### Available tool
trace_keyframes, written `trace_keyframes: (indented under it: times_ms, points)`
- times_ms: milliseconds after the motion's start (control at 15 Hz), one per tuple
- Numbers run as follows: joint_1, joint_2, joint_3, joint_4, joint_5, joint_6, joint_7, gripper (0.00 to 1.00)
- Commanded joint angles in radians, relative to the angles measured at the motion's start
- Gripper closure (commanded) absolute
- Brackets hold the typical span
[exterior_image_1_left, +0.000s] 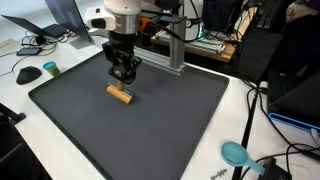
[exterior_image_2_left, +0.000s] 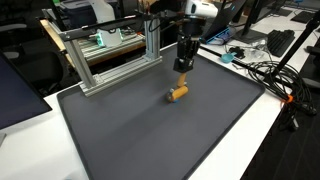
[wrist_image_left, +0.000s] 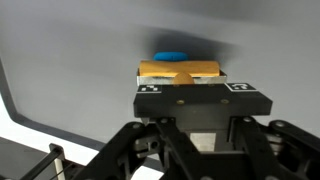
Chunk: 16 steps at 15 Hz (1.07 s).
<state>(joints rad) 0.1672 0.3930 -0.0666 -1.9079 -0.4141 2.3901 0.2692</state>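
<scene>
Both exterior views look down on the dark tabletop (exterior_image_1_left: 175, 130) from different sides. The wrist view looks closely past the gripper (wrist_image_left: 190, 90).

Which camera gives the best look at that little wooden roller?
An exterior view: the roller is in plain sight, held by its handle in the gripper. In an exterior view from elsewhere it looks smaller. In the wrist view the gripper's body hides part of it.
</scene>
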Motion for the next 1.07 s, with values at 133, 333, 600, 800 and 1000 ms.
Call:
trace_keyframes:
  times_ms: [133,333,600,800,1000]
  points:
    - [-0.019,-0.018,0.061,-0.044,0.043,0.037,-0.131,0.78]
    - [-0.076,-0.013,0.118,-0.032,0.173,0.015,-0.306,0.78]
    - [-0.144,-0.007,0.170,-0.014,0.322,-0.024,-0.510,0.78]
    - [-0.160,-0.003,0.181,-0.006,0.353,-0.050,-0.577,0.78]
    - [-0.146,0.001,0.173,-0.008,0.328,-0.048,-0.568,0.78]
